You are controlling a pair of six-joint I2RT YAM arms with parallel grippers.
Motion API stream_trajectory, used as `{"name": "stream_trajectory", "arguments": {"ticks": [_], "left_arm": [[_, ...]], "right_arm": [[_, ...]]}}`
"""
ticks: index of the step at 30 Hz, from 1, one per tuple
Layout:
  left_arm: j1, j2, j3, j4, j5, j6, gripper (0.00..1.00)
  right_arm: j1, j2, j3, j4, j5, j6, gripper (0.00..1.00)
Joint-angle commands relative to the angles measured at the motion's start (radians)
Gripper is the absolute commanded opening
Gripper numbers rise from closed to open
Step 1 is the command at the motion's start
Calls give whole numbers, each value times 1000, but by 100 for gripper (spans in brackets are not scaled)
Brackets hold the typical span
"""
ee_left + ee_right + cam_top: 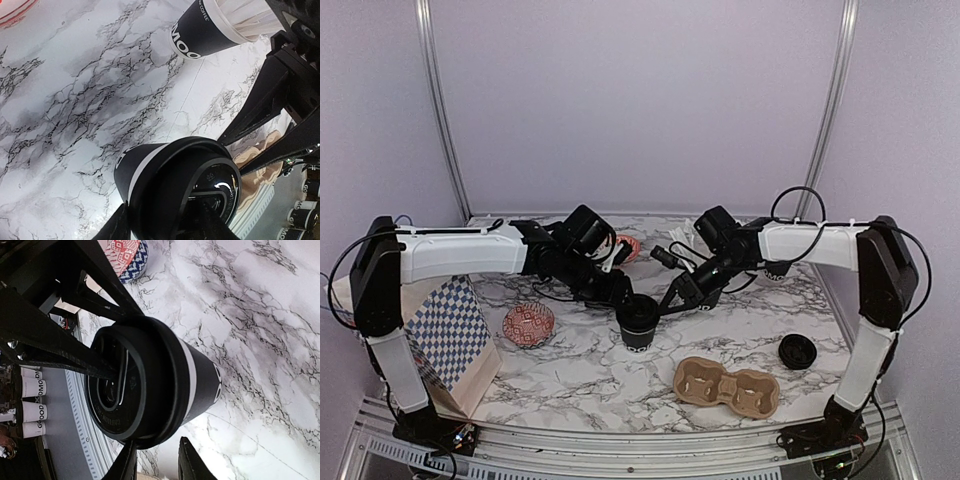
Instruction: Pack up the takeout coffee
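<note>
Marble table (pixel 570 380) carries everything, and the brown pulp carrier tray (pixel 727 387) near its front edge serves as the reference. Well to the left of the tray stands a checkered paper bag (pixel 450 340). Just behind and left of the tray sits the black cup (pixel 638 325), its lid (pixel 200 167) resting on top. A spare lid (pixel 797 351) lies just right of the tray. The left gripper (pixel 167 227) is at the left side of the lid, its fingers about half apart and at the lid's rim and top. The right gripper (pixel 160 460) reaches in from behind the tray with jaws narrowly parted and tips at the lid's rim; whether it pinches anything cannot be told. The step in hand looks like seating the lid. The next move calls for a firm, even press around the rim, then an upright lift toward one of the tray's two holes.
</note>
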Motion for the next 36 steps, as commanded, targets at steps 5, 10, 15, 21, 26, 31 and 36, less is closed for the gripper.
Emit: {"name": "stream_trajectory", "arguments": {"ticks": [5, 10, 15, 21, 26, 31, 36], "left_arm": [[-2, -10, -18, -57, 192, 37, 37], [-2, 9, -14, -58, 214, 47, 35], [6, 49, 0, -59, 186, 49, 33], [38, 91, 2, -59, 175, 34, 32], [64, 119, -2, -59, 168, 24, 33], [68, 165, -25, -57, 169, 16, 33], [69, 174, -54, -67, 132, 7, 33]], "right_arm": [[-6, 17, 49, -13, 18, -8, 28], [-4, 30, 46, -14, 18, -5, 27], [-2, 70, 74, -26, 5, -6, 23], [5, 120, 91, -37, 19, -6, 20], [14, 170, 108, -49, 70, -6, 19], [34, 212, 110, -63, 144, -12, 18], [57, 219, 110, -85, 231, -28, 15]]}}
